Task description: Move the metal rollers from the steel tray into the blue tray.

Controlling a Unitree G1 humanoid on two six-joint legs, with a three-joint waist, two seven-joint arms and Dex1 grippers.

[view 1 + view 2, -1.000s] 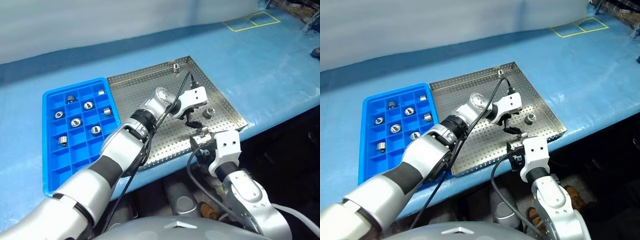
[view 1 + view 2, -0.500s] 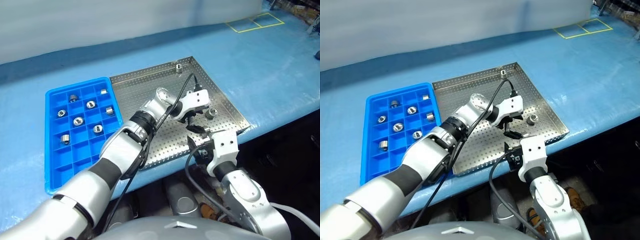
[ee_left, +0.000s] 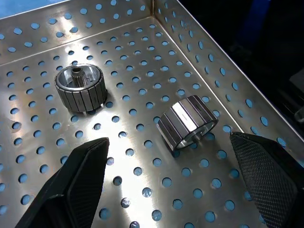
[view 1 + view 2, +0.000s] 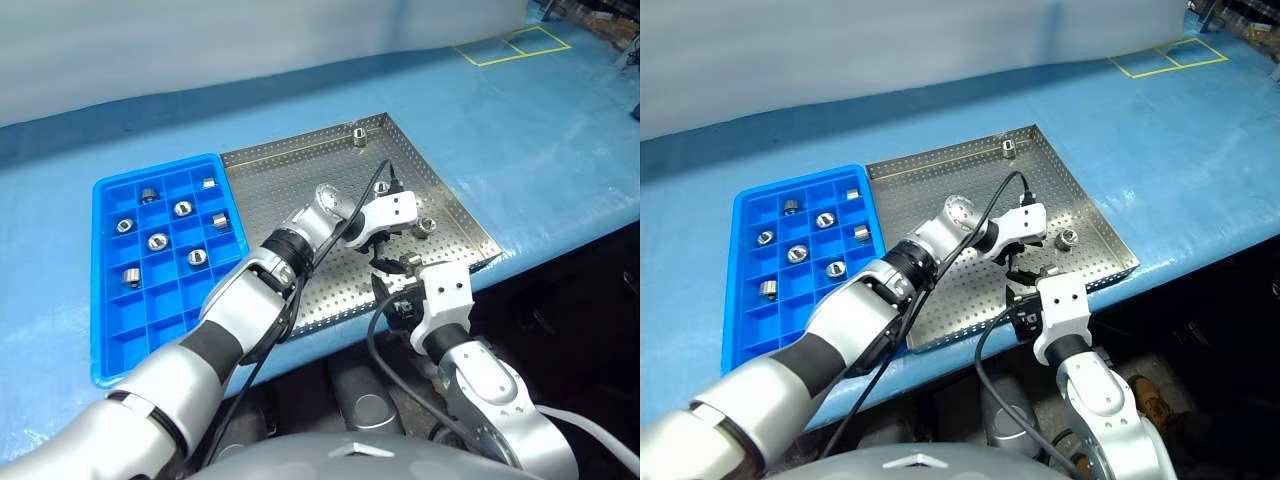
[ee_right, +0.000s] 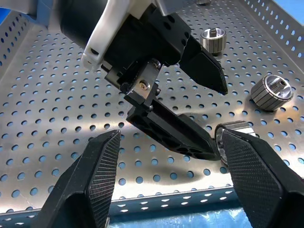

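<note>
The steel tray (image 4: 300, 180) lies on the blue table with the blue tray (image 4: 110, 300) against its left side. Several metal rollers (image 4: 157, 241) sit in the blue tray's compartments. In the steel tray, one roller (image 4: 355, 135) stands at the far rim and another (image 4: 425, 225) near the right rim. A third roller (image 3: 186, 127) lies on its side near the front edge. My left gripper (image 3: 167, 154) hangs open just over it, one finger (image 3: 76, 180) on each side. My right gripper (image 5: 173, 171) is open at the tray's front edge, empty, facing the left fingers (image 5: 175, 130).
An upright roller (image 3: 80, 88) stands a short way from the one lying on its side. The steel tray's front right corner (image 4: 490, 255) reaches the table edge. Yellow tape squares (image 4: 505, 42) mark the far right of the table.
My left gripper has come down and toward the tray's front edge, over the roller lying on its side, still open. The right gripper has stayed put. The head view has shifted a little.
</note>
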